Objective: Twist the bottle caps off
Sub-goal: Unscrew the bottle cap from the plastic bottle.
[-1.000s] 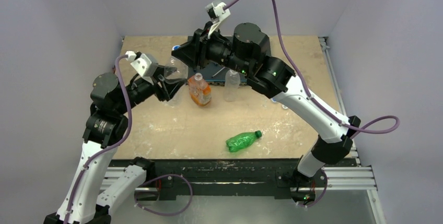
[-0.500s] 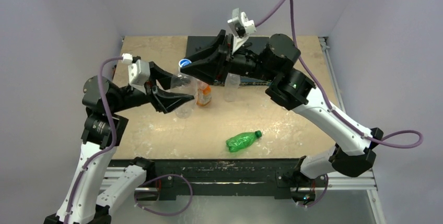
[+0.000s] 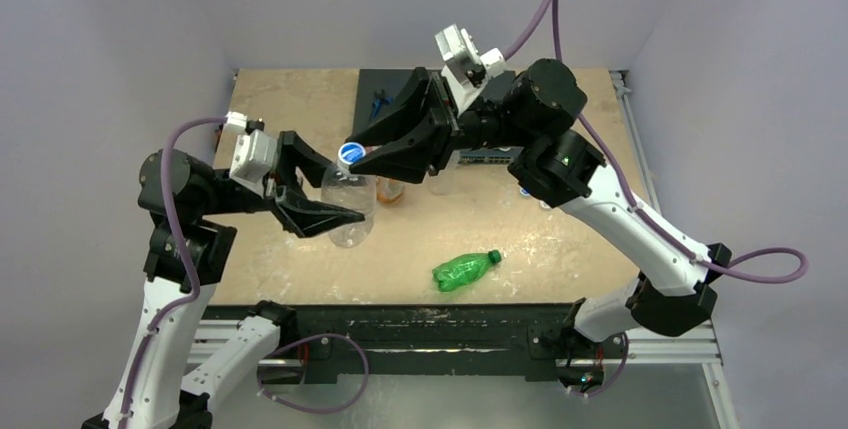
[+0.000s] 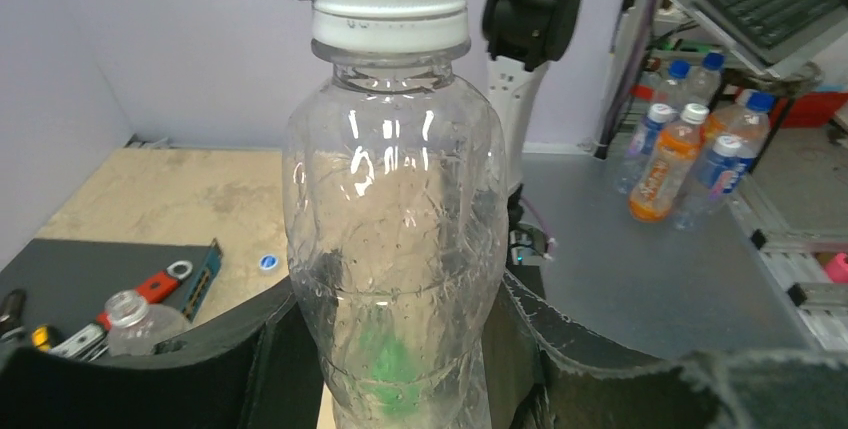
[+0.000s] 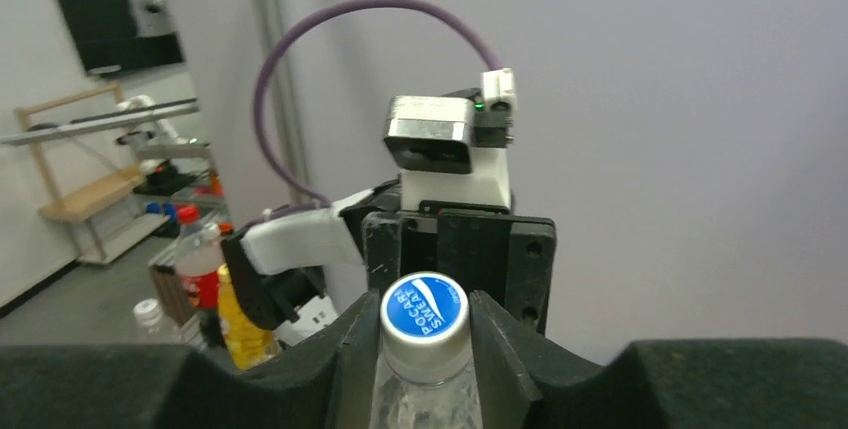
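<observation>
- Pale lilac walls enclose a tan wooden table [image 3: 290, 109], with a dark mat of hand tools [image 4: 150, 284] at its far edge.
- Over the left part of the table, both arms meet on one clear crinkled bottle [image 4: 395, 199]. It is upright and appears to be lifted off the surface.
- The left gripper [image 4: 410, 379] is closed around the bottle's lower body, a padded finger pressing each side.
- The right gripper [image 5: 424, 344] is nearly closed, pinching the white cap [image 5: 424, 311], whose blue printed face points at the wrist camera. The cap looks fully seated on the neck.
- Step in hand, as I judge it: twisting this cap loose while the other arm holds the bottle steady.
- To do it well, the right wrist should turn about the bottle's own axis, so the cap spins and does not pry sideways.
- The body is thin and crinkled, so it may twist or buckle. The left grip needs to be firm enough to stop rotation but not hard enough to crush it.
- Once the threads release, the cap should be allowed to rise. If it is held down, it may bind.
- If the wrist runs out of turn, it should release, rotate back and pinch again.
- A green bottle [image 3: 464, 269] lies capped on its side near the front edge.
- An orange-labelled bottle [image 3: 390, 190] stands behind, partly hidden by the right arm.
</observation>
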Robot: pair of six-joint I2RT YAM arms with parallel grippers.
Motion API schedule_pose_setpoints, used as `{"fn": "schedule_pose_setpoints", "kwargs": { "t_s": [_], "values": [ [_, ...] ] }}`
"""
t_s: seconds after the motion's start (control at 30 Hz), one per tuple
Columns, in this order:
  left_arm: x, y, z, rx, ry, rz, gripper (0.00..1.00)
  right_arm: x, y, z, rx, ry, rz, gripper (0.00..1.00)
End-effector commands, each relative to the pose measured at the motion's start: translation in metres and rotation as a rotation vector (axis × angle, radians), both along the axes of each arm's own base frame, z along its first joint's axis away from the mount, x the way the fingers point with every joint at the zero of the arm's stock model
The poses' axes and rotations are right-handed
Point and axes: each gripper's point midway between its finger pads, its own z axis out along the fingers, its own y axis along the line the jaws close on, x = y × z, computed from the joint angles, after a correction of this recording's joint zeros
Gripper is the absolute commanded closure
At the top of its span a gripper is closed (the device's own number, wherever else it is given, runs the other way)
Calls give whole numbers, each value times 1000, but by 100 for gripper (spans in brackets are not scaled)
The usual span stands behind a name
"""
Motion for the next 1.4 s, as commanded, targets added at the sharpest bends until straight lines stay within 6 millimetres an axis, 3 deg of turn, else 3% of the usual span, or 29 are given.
{"fn": "schedule_pose_setpoints", "kwargs": {
  "t_s": [0.0, 0.07, 0.13, 0.23, 0.33, 0.4, 0.53, 0.83, 1.03, 1.17, 1.3, 1.37],
  "values": [
    [39, 3, -9, 17, 2, 193, 80, 44, -1, 10, 1, 110, -298, 40],
    [59, 9, -15, 36, -27, 298, 80, 69, -1, 12, 20, 185, -429, 23],
    [80, 17, -20, 48, -43, 421, 80, 80, 2, 9, 24, 229, -493, 19],
    [106, 31, -25, 69, -57, 576, 81, 93, 16, -1, -11, 268, -605, 21],
    [116, 39, -26, 70, -70, 645, 81, 108, 32, -17, -80, 282, -732, 29],
    [118, 40, -26, 67, -75, 661, 81, 116, 37, -22, -100, 291, -782, 36],
    [119, 43, -28, 67, -78, 678, 81, 119, 35, -13, -50, 304, -803, 46],
    [119, 47, -28, 59, -84, 703, 82, 135, 16, -12, -14, 330, -928, 51],
    [121, 46, -27, 50, -70, 707, 83, 128, 34, -22, -59, 334, -855, 52],
    [121, 46, -27, 47, -66, 708, 83, 127, 40, -23, -60, 341, -834, 60],
    [122, 46, -27, 49, -62, 706, 83, 127, 44, -22, -60, 346, -825, 60],
    [121, 45, -27, 48, -62, 698, 83, 128, 44, -21, -57, 345, -829, 66]
  ]
}}
